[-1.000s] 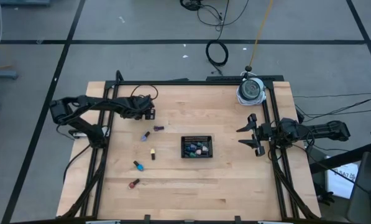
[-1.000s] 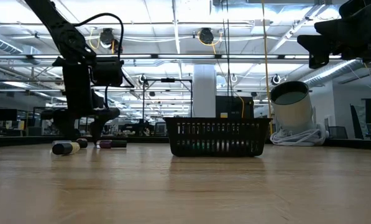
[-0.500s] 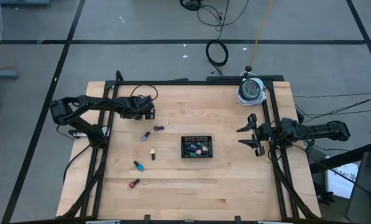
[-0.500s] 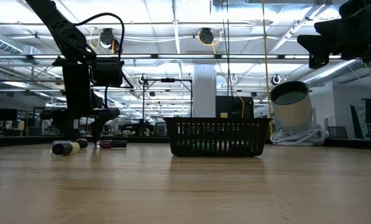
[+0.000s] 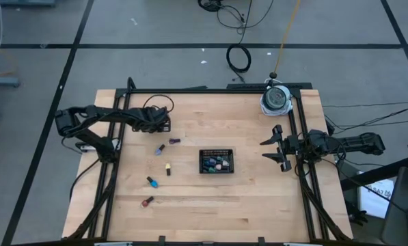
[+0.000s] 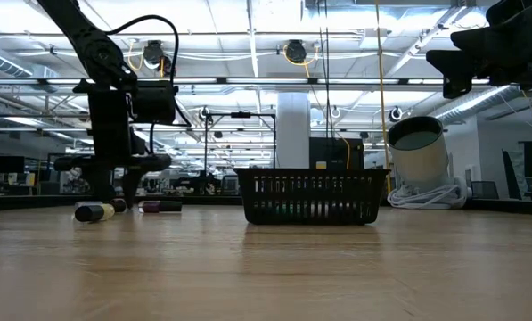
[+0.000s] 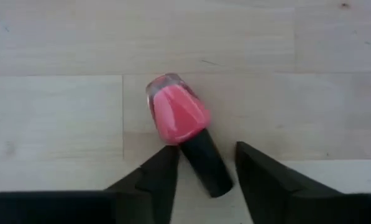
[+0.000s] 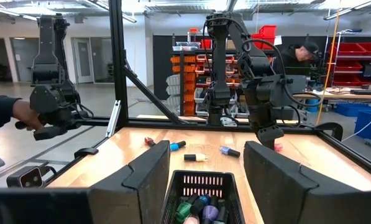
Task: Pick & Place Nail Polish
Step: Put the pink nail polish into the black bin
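the left gripper (image 7: 205, 171) is low over a pink bottle (image 7: 184, 127), fingers spread around its cap. the right gripper (image 5: 280, 148) waits, fingers spread.

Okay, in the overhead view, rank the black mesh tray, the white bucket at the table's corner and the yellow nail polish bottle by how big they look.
1. Black mesh tray, largest, though only slightly.
2. White bucket, nearly the same; it stands taller, so nearer the camera, leaving their order unsure.
3. Yellow nail polish bottle, clearly smallest.

Bright, even overhead strip lighting; soft shadows.
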Robot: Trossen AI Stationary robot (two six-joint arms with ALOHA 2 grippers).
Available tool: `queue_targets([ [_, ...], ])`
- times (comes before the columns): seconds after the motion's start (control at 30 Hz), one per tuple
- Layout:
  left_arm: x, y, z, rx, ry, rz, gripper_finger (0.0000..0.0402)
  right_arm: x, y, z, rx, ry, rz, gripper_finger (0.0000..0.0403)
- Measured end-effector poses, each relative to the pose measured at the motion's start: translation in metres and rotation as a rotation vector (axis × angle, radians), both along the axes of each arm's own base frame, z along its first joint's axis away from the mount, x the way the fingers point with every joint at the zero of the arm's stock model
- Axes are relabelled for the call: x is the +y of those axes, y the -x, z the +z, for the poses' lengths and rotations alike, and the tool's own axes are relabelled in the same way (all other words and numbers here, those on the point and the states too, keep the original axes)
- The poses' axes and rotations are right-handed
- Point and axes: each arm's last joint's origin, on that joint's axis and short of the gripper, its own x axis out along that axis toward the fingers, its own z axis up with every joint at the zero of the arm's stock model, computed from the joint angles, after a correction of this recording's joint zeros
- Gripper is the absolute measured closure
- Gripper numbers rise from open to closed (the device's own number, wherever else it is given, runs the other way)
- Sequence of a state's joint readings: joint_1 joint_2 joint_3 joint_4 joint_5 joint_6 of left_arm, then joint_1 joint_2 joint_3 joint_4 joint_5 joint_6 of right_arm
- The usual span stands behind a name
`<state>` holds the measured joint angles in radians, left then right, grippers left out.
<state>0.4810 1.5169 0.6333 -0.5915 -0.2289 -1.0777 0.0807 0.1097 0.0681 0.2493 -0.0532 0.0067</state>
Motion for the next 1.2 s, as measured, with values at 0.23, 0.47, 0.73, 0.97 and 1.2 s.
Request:
queue_targets([
  [0.23, 0.001, -0.001, 0.0, -0.001, -0.005, -0.04, 0.0315, 0.0, 0.0, 0.0, 0.0, 0.0, 0.0, 0.0211],
  [0.47, 0.001, -0.002, 0.0, 0.019, -0.021, -0.121, 0.0362, 0.0, 0.0, 0.0, 0.0, 0.0, 0.0, 0.0207],
  [0.73, 0.003, -0.011, 0.006, 0.029, -0.174, -0.324, 0.0362, 0.0, 0.0, 0.0, 0.0, 0.0, 0.0, 0.021],
  [0.97, -0.006, -0.02, 0.047, -0.138, -0.397, -0.485, 0.0362, 0.0, 0.0, 0.0, 0.0, 0.0, 0.0, 0.0209],
  [1.2, -0.038, -0.031, 0.106, -0.382, -0.735, -0.794, 0.0362, 0.0, 0.0, 0.0, 0.0, 0.0, 0.0, 0.0209],
])
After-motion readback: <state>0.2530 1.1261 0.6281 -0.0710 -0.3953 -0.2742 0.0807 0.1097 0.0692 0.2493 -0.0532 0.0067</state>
